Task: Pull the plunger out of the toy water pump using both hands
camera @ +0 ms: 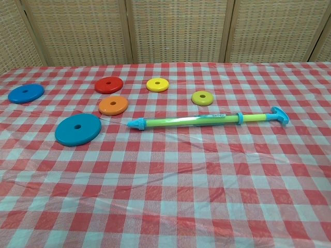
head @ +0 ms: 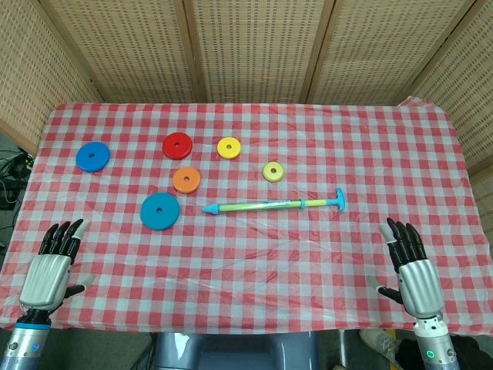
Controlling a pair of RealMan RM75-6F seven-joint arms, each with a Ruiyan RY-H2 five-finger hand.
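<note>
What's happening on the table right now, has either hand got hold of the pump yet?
Not yet. The toy water pump lies flat on the checkered tablecloth, untouched, its pointed nozzle toward the big teal ring and its T-shaped plunger handle at the other end. The left hand and right hand hover open near the table's front edge, holding nothing. Six coloured rings sit beyond and beside the pump.

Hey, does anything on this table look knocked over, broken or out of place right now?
Nothing stands out. The toy water pump lies flat and intact on the checkered tablecloth, plunger handle toward the right. The coloured rings lie flat and apart. The cloth is only slightly wrinkled.
</note>
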